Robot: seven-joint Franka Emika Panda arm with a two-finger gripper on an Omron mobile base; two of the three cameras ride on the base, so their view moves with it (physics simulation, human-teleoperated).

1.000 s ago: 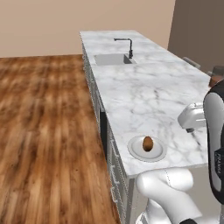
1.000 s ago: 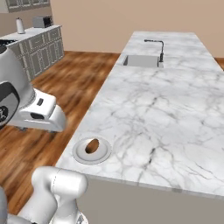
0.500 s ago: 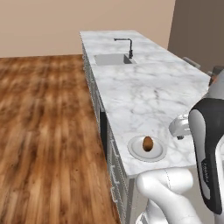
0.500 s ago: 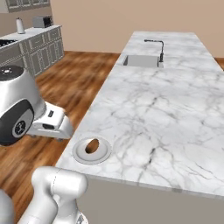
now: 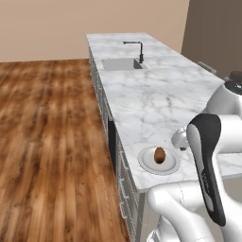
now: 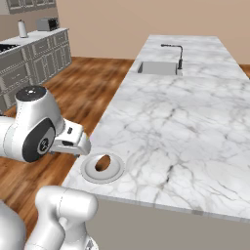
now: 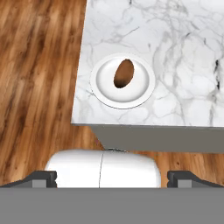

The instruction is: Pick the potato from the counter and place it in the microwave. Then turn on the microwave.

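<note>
The potato (image 5: 159, 155) (image 6: 102, 163) (image 7: 124, 73), a small brown lump, lies on a white plate (image 5: 169, 168) (image 6: 115, 172) (image 7: 103, 94) at the near corner of the marble counter (image 5: 156, 94) (image 6: 185, 112) (image 7: 175, 43). My gripper (image 7: 113, 180) hangs above the counter's near edge and looks down at the plate. Its fingertips (image 7: 43, 178) stand far apart, open, with nothing between them. In the right base view the hand (image 6: 72, 140) hovers just left of the plate. The microwave is on the far left counter.
A sink (image 5: 122, 64) (image 6: 157, 68) with a black faucet (image 5: 140, 52) (image 6: 179, 54) sits at the counter's far end. Wood floor (image 5: 47, 142) runs along the counter's left side. Grey cabinets (image 6: 34, 53) with small appliances line the far left wall.
The arm has swung forward and down, bringing the hand closer to the plate. The potato and plate have not moved, and the jaws stay open.
</note>
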